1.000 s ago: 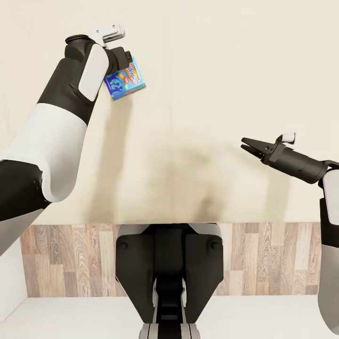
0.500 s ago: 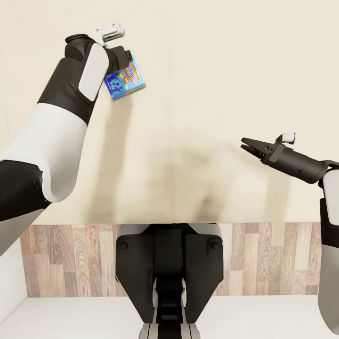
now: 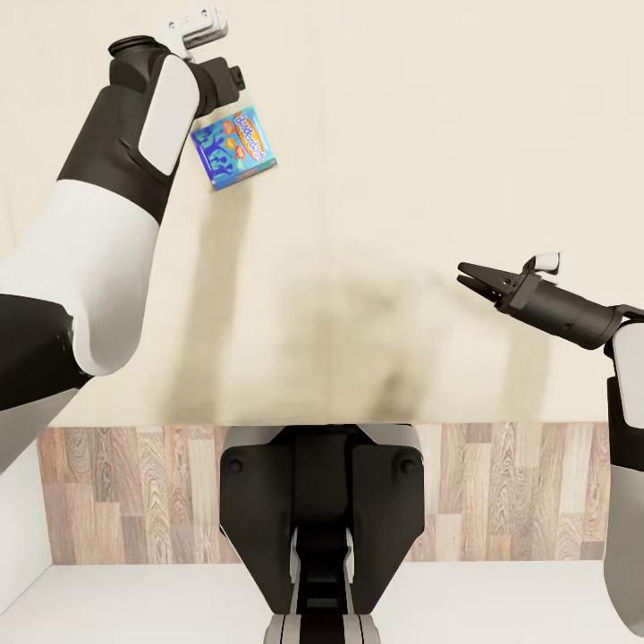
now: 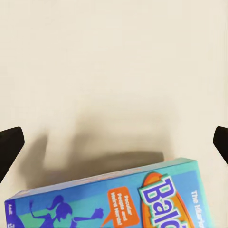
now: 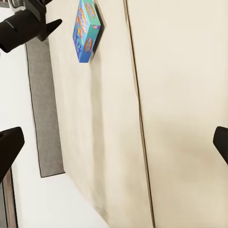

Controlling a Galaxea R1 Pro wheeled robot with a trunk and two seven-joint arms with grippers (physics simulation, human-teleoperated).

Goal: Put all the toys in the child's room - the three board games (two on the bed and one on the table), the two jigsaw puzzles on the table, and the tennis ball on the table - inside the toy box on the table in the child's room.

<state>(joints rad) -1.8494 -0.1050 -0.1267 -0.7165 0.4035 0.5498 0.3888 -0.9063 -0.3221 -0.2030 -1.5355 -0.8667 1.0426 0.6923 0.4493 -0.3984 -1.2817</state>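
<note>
The board game (image 3: 234,148) lies flat on the beige mattress of the bed (image 3: 402,134), and the left gripper (image 4: 114,142) hangs just above it with jaws spread wide and holding nothing, probably placed so for a grasp from above. The right gripper (image 3: 471,275) waits well apart over the mattress, also released, leaving the left arm room to work.
</note>
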